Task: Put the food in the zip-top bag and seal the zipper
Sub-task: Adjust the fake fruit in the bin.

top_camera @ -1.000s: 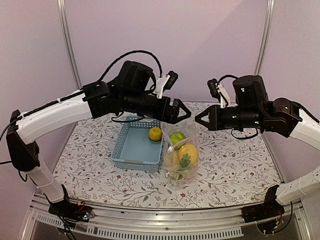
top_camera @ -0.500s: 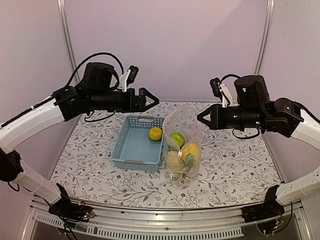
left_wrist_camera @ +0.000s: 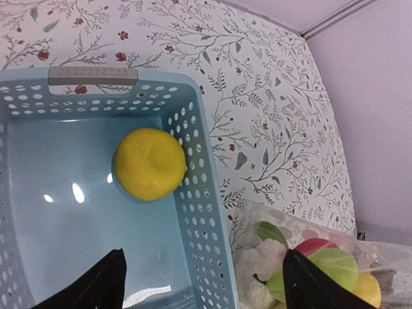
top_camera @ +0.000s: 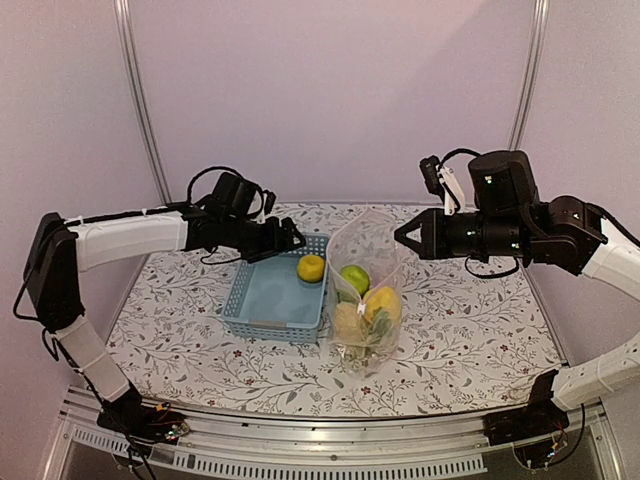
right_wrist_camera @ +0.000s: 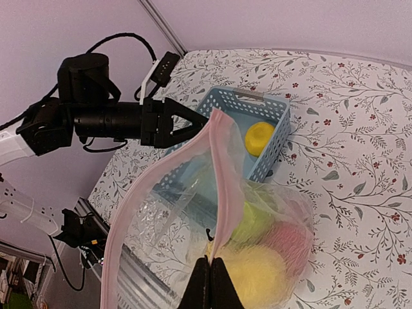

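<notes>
Right now the left gripper [left_wrist_camera: 203, 252] hangs over the light-blue perforated plastic basket [top_camera: 262, 327], left of centre in the overhead view. Its jaws are spread wide and empty, and a round yellow toy lemon [left_wrist_camera: 149, 163] lies beneath it in the basket's upper right corner. Just right of the basket, the crinkly clear plastic zip-top bag [top_camera: 350, 240] stands on the flower-patterned tablecloth [top_camera: 470, 330], mouth gaping, with green, yellow, red and white toy pieces [top_camera: 380, 300] inside. The right gripper [top_camera: 400, 237] — fingers pressed together — pinches the bag by its pink-tinted zip strip [right_wrist_camera: 222, 174] at the upper right edge.
</notes>
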Robot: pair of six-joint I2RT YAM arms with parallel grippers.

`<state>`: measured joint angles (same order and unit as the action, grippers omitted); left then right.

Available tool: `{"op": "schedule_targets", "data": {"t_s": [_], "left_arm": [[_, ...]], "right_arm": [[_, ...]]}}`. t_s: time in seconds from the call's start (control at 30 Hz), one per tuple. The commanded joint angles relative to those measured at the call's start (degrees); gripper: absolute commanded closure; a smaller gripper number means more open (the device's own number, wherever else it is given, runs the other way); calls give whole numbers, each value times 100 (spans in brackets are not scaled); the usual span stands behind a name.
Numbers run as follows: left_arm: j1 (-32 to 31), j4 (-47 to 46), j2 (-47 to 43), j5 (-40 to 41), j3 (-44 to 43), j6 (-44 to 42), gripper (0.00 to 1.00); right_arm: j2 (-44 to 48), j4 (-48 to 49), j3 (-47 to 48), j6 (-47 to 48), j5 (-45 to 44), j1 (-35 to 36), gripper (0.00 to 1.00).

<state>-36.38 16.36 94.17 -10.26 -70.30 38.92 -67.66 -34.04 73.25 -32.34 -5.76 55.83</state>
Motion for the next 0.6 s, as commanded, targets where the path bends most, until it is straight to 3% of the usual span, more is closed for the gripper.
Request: {"op": "schedule_targets", "data": {"t_s": [0.0,0.57], "left_arm": [[234,-501,649,-127,2,136,18],[389,-594,2113,-330,-693,116,21]], "right_arm": [[110,40,66,-36,-128,23,100],[3,-17,163,69,-197,20,100]]}}
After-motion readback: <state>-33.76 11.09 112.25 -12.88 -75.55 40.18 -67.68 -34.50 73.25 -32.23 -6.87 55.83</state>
